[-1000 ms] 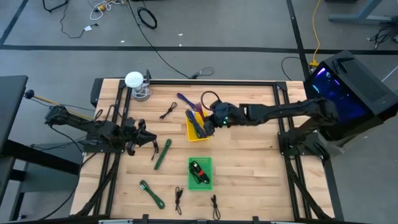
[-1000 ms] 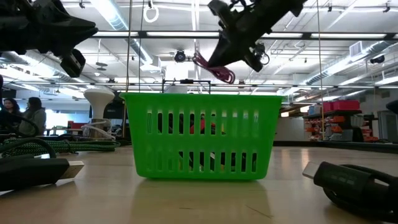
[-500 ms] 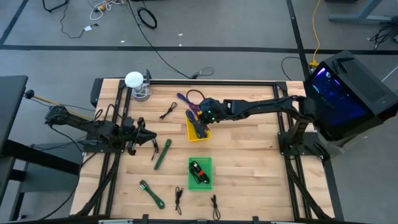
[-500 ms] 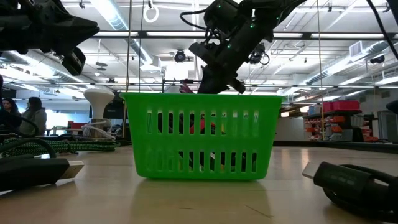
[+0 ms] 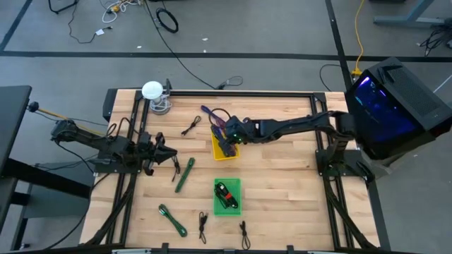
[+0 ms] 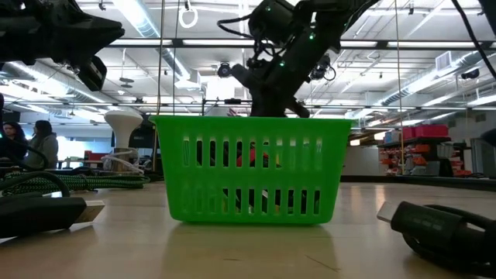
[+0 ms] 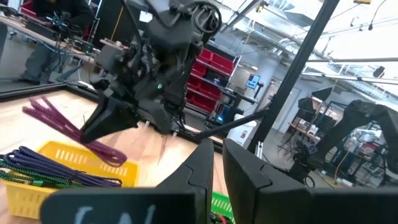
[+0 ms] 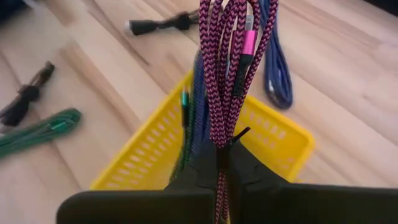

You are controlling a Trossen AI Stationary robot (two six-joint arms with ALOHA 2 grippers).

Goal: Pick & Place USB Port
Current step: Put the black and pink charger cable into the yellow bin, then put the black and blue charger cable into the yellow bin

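A pink-and-purple braided USB cable (image 5: 210, 113) is bundled into several strands (image 8: 233, 56). My right gripper (image 5: 227, 132) is shut on it just above the yellow basket (image 5: 220, 154), which holds blue and dark cables (image 8: 193, 106). From the left wrist view, the cable (image 7: 56, 118) sticks out of that gripper over the basket (image 7: 81, 165). My left gripper (image 5: 168, 156) waits near the table's left side, open by a narrow gap (image 7: 216, 162) and holding nothing. In the low view, the green basket (image 6: 248, 170) hides the right gripper's fingertips. My right gripper pinches the cable bundle (image 8: 219, 140) between its two fingers, several strands together. The fingers come from the table's right, slanting down, and lie across the bundle. The bundle runs out past the fingertips over the yellow basket's far rim (image 8: 292, 134), lifted off the table.
A green basket (image 5: 217, 204) with dark items sits nearer the near edge. Loose green cables (image 5: 185, 174) (image 5: 171, 219) and black cables (image 5: 191, 125) (image 5: 203, 226) (image 5: 244, 233) lie about. A white lamp-like object (image 5: 152, 92) stands at the far left corner.
My right gripper has moved mainly down, lowering the pink-purple cable over the yellow basket. The cable has stayed in its shut fingers and now reaches past the basket's far left rim.
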